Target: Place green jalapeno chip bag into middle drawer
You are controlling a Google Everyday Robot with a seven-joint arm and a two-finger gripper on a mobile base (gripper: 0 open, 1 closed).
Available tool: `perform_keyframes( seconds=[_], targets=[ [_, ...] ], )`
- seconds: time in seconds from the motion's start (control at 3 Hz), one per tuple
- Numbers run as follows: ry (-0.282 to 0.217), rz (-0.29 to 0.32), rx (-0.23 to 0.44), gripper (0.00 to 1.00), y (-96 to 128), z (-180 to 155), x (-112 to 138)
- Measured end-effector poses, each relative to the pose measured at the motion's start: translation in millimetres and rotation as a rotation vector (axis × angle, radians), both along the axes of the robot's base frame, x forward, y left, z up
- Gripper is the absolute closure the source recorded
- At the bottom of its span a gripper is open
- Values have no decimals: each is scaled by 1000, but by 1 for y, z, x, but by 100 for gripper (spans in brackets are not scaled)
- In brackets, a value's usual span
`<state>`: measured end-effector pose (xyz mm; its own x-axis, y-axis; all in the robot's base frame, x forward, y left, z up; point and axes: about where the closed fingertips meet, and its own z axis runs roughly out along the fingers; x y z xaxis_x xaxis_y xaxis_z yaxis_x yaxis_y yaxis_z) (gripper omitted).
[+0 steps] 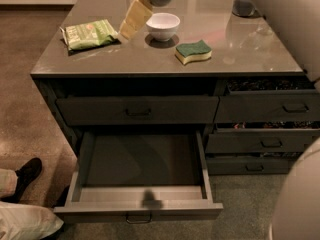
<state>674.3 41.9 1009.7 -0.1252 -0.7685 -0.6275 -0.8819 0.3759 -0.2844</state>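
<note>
The green jalapeno chip bag (90, 34) is laid left of the gripper (134, 20) — lengthwise across; gripper state cannot be told.

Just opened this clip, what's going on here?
A one-arm robot is working at a grey cabinet. Its gripper hangs above the countertop, between the green jalapeno chip bag and a white bowl. The bag lies flat on the counter's left side, not yet picked up. The lower left drawer is pulled out, showing only its bare grey floor. A green-and-yellow sponge sits right of the bowl.
</note>
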Motion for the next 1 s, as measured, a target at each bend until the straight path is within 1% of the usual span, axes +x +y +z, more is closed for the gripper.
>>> perform_keyframes(
  seconds=[0.33, 0.67, 1.0],
  targets=[
    [0, -88, 58, 0, 16, -42, 44],
    [19, -226, 152, 0, 45, -79, 101],
    [61, -311, 237, 0, 69, -108, 136]
  ],
)
